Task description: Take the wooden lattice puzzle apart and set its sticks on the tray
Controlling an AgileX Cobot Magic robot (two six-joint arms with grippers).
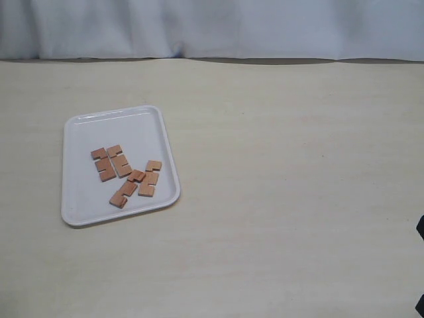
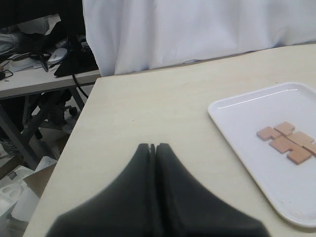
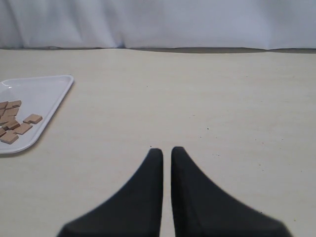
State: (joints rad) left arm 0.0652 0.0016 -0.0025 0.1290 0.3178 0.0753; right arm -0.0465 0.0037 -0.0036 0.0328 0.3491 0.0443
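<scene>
The lattice puzzle does not show as a grid; its four reddish-brown notched sticks lie loose and flat on the white tray at the left of the table. Two lie side by side, two more nearer the tray's front corner. The left wrist view catches some sticks on the tray. My left gripper is shut and empty over bare table beside the tray. Well apart from the tray and its sticks, my right gripper is shut to a thin slit, holding nothing.
A white curtain hangs behind the table's far edge. Past the table's left edge, the left wrist view shows a cluttered side desk with cables. A dark bit of the right arm shows at the exterior view's right border.
</scene>
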